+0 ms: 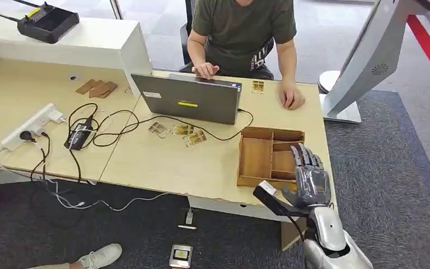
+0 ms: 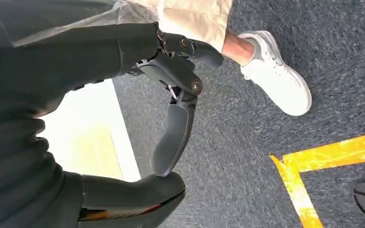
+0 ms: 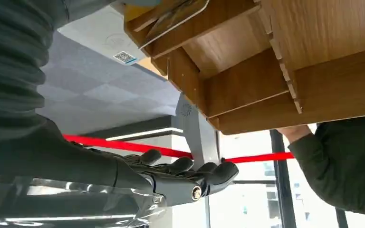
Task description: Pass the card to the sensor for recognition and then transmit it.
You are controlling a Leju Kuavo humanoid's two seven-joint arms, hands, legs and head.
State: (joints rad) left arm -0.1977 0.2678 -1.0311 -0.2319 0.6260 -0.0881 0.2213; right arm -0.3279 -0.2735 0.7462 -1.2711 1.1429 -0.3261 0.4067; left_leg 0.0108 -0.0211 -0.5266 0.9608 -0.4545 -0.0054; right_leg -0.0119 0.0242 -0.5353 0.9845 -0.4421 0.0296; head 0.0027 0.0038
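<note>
While the right hand (image 1: 312, 180) is hovering at lower right of the head view, fingers (image 1: 307, 157) spread and grasping nothing, over the wooden tray (image 1: 256, 158), the left hand (image 2: 171, 95) is hanging empty, fingers loosely apart, above the carpet. Farther up the surface (image 1: 162, 162), loose cards (image 1: 180, 133) are lying beside the laptop (image 1: 187, 99); reaching could snag its cable or bump the person's hand (image 1: 289, 96).
</note>
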